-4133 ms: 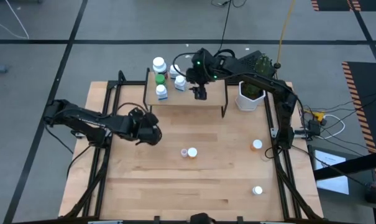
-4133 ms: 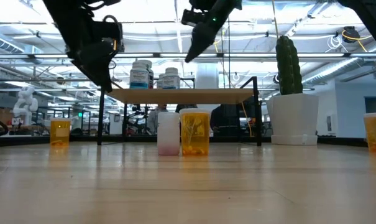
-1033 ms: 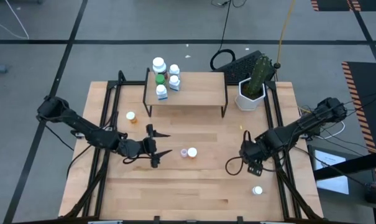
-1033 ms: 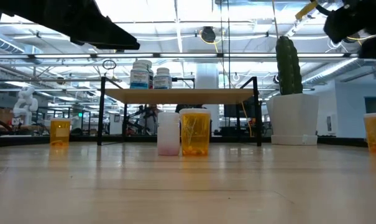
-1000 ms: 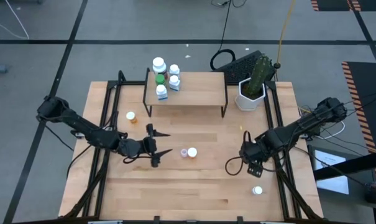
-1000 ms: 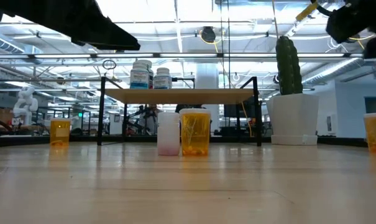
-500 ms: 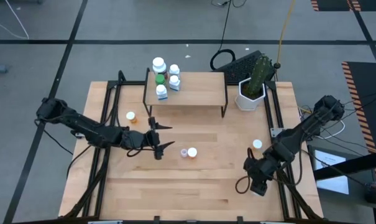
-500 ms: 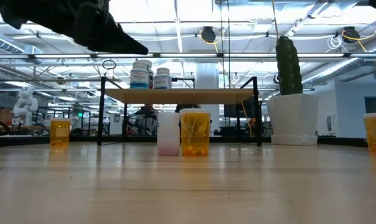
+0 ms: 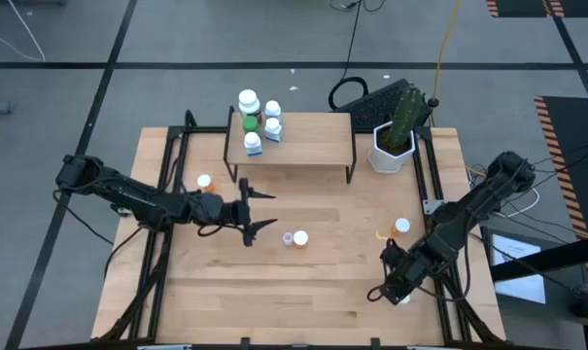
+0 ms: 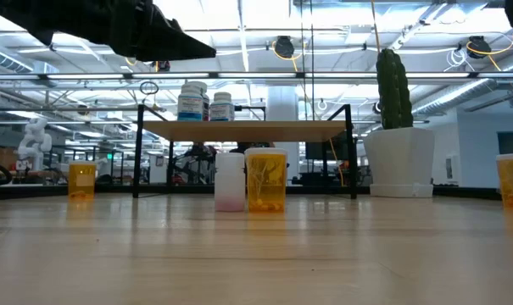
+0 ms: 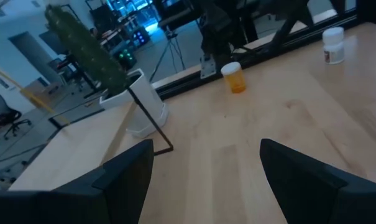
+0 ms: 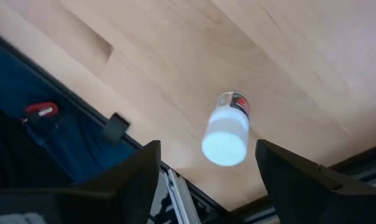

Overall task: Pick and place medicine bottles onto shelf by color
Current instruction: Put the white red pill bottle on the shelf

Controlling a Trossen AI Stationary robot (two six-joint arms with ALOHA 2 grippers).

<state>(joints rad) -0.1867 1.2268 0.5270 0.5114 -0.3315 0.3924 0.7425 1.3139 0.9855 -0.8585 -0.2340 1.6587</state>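
My right gripper [image 9: 389,284] hangs open over a white-capped white bottle [image 12: 226,130] that stands on the table near its right front corner. In the right wrist view the fingers [image 12: 135,177] stand on either side of the bottle without touching it. My left gripper [image 9: 258,211] is open and empty above the table, left of centre. A pale bottle [image 9: 287,238] and an orange one [image 9: 300,236] stand at the centre. Other orange bottles stand at the left [image 9: 204,182] and the right [image 9: 402,226]. Several bottles [image 9: 259,122] stand on the shelf [image 9: 308,141].
A white pot with a cactus [image 9: 393,146] stands right of the shelf at the far edge. Black frame rails [image 9: 432,194] run along the table's left and right edges. Bare wood lies between the centre bottles and the near edge.
My right gripper has gone toward the table's near edge and now hangs over the white bottle. My left gripper has gone to the right. A white bottle on the shelf has moved a little left.
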